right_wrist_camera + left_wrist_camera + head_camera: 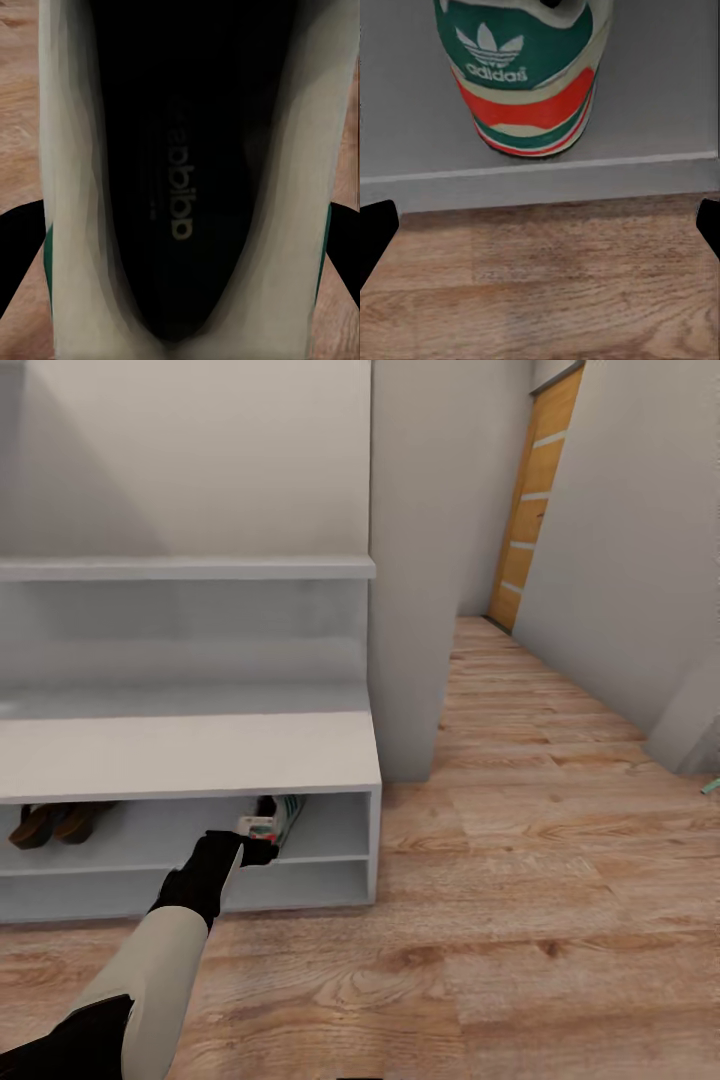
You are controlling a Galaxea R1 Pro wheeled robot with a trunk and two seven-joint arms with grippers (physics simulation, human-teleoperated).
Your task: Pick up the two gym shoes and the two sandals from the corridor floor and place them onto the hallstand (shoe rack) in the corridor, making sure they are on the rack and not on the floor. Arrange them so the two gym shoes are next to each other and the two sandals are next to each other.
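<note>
The pale grey-white hallstand with a low bench and two open shoe tiers [190,755] stands against the wall, a stepped upper shelf above it. A square grey wall pillar [410,560] rises just beside its right end, and beyond that the light brown wood-plank corridor floor [560,840] runs back to an orange wooden door with pale horizontal strips [528,500].

In the upper tier, at the far left, the pair of brown leather sandals [52,822] lie side by side, partly hidden under the bench top. Towards the right of the same tier sits a cream-white gym shoe with green stripes and red accents [275,822], heel facing outward. In the left wrist view that heel [521,71] shows a green patch with a white trefoil logo, an orange-red band and a layered sole resting on the smooth grey shelf, whose front lip runs across above the grainy floor planks.

The left gripper [255,850] is at the shelf edge just before this shoe, its fingers spread wide apart with nothing between them.

In the right wrist view the second gym shoe [187,187] appears from above, its dark insole with faint lettering framed by cream walls. The right gripper [180,292] flanks it with its dark fingers [19,247] at both sides, seemingly holding the shoe.
</note>
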